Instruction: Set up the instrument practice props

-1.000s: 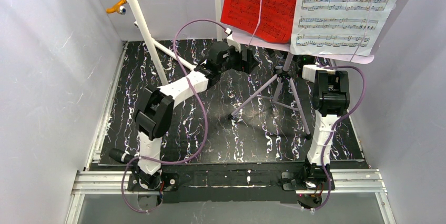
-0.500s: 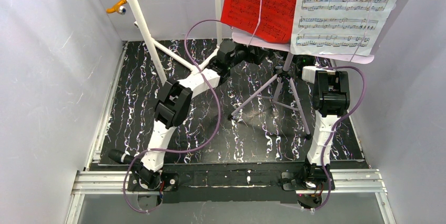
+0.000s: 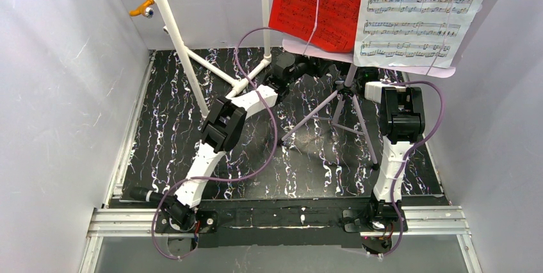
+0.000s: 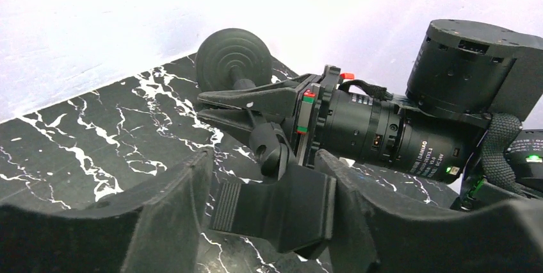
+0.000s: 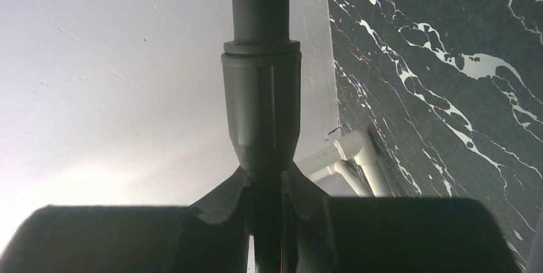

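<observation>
Marbled worktop; right tool pinches stand pole, presumably steadying it; left tool spread astride stand's empty top clip, probably to grip it.

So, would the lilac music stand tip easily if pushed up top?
Probably: the music stand carries a wide desk, red sheet and white sheet high on a thin pole over slim tripod legs. Likely light and stiff, so it may rock rather than bend. The right gripper is on a separate black stand's pole, so it doesn't steady this one.
</observation>
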Motion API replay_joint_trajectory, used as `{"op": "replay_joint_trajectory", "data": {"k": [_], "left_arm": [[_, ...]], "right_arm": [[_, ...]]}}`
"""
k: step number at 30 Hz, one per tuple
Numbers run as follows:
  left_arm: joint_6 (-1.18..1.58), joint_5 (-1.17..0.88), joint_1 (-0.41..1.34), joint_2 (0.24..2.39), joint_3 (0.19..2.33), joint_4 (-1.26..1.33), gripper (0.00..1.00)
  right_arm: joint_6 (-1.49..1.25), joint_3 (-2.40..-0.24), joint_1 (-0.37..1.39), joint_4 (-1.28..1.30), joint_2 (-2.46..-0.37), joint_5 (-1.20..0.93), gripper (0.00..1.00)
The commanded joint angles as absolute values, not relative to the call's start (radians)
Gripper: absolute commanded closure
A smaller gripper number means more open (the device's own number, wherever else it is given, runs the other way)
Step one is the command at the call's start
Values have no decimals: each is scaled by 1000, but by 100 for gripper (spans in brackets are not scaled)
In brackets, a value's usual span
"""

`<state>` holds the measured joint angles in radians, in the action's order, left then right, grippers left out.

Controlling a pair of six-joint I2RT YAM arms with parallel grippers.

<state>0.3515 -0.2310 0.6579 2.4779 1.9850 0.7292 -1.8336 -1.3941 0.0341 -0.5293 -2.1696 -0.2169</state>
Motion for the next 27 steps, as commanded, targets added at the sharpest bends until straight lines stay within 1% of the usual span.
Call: {"op": "replay_joint_trajectory", "data": {"k": [1,2,4,5,6,7,8,9,10,11,12,14,18,22,27], "left_arm": [[345,-205,666,2482,2037,774,44],[341,-210,668,2487,2037,775,48],[324,-206,670,2484,2026,777,59],[308,-193,670,2478,2013,778,71],[279,-161,670,2464,1994,779,91],[242,-120,670,2444,1972,779,100],[196,-87,670,2420,1954,779,100],[164,-62,668,2394,1930,780,100],[139,-53,661,2354,1902,781,100],[136,-67,654,2339,1887,781,100],[126,-64,653,2323,1868,781,100],[109,-28,653,2264,1822,779,100],[86,37,650,2124,1673,755,100],[83,47,650,2006,1543,738,100],[106,78,650,1809,1300,722,100]], "right_arm": [[-1852,-1385,39,-594,-2106,-239,92],[-1854,-1384,40,-596,-2106,-240,92],[-1852,-1384,39,-600,-2103,-241,90],[-1848,-1381,39,-605,-2101,-242,86],[-1833,-1377,35,-607,-2098,-241,79],[-1809,-1370,28,-608,-2095,-240,66],[-1792,-1364,19,-607,-2093,-243,59],[-1774,-1351,10,-618,-2089,-249,49],[-1690,-1343,-26,-606,-2069,-265,34],[-1622,-1344,-49,-544,-2047,-262,26],[-1560,-1346,-68,-506,-2031,-265,23],[-1344,-1327,-125,-331,-1948,-206,12],[-1170,-1198,-212,-283,-1804,-191,11],[-1026,-1097,-227,-184,-1669,-130,10],[-880,-945,-233,-76,-1454,-60,10]]}}
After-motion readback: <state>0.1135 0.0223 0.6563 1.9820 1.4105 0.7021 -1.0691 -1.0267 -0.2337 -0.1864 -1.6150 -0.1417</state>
